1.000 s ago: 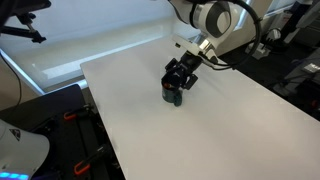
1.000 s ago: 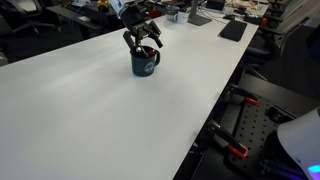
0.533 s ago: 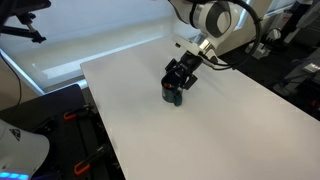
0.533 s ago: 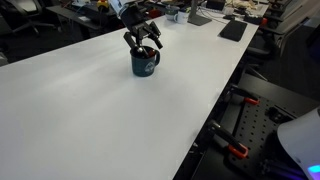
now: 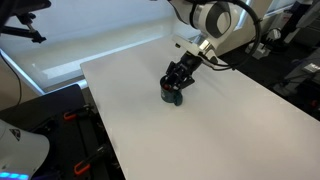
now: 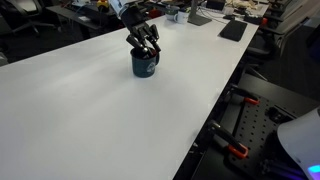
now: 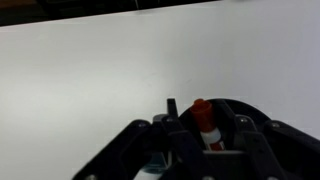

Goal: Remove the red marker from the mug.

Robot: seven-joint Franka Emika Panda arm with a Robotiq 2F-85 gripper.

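Observation:
The small dark mug [image 5: 174, 97] [image 6: 145, 66] stands upright on the white table in both exterior views. My gripper [image 5: 179, 80] [image 6: 146, 44] reaches down into its mouth from above. In the wrist view the red marker [image 7: 208, 130] stands upright inside the mug's dark rim [image 7: 234, 103]. The gripper [image 7: 205, 112] has one black finger on each side of the marker, not yet touching it, which has a red cap and a white band below it. The marker's lower part is hidden inside the mug.
The white table [image 5: 200, 140] [image 6: 90, 110] carries only the mug where I work. A black flat pad [image 6: 233, 30] lies at its far end. Beyond the table edges are black frames with orange clamps [image 6: 236, 150] [image 5: 70, 115].
The fingers have drawn together from wide open toward the marker. The arm and the mug have stayed where they were.

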